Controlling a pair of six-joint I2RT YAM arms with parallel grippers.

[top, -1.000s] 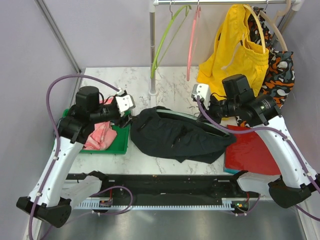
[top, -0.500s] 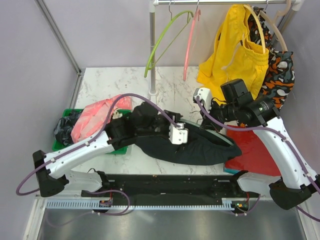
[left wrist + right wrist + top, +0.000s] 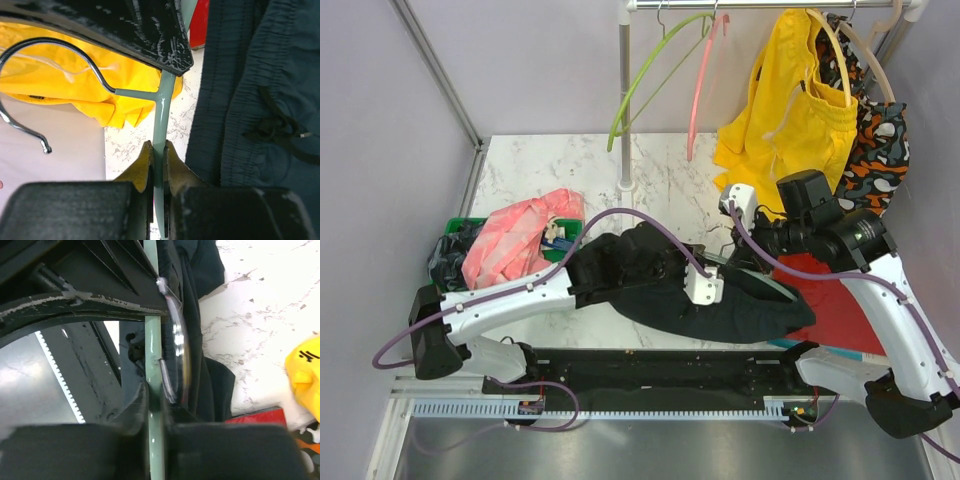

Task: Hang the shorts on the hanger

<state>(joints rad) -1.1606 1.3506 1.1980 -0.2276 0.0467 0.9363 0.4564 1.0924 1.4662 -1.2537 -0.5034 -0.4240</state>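
Left hand [image 3: 158, 162] and right hand [image 3: 153, 401] each pinch the hanger [image 3: 164, 95] — shorts [image 3: 240, 75] are held up off the surface [image 3: 540, 170] with its end inside their waistband, apparently partly hung.

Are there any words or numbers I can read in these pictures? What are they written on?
No words or numbers can be read in any view.
The yellow shorts have a small black mark, too blurred to read.
The shorts and the hanger show no print.
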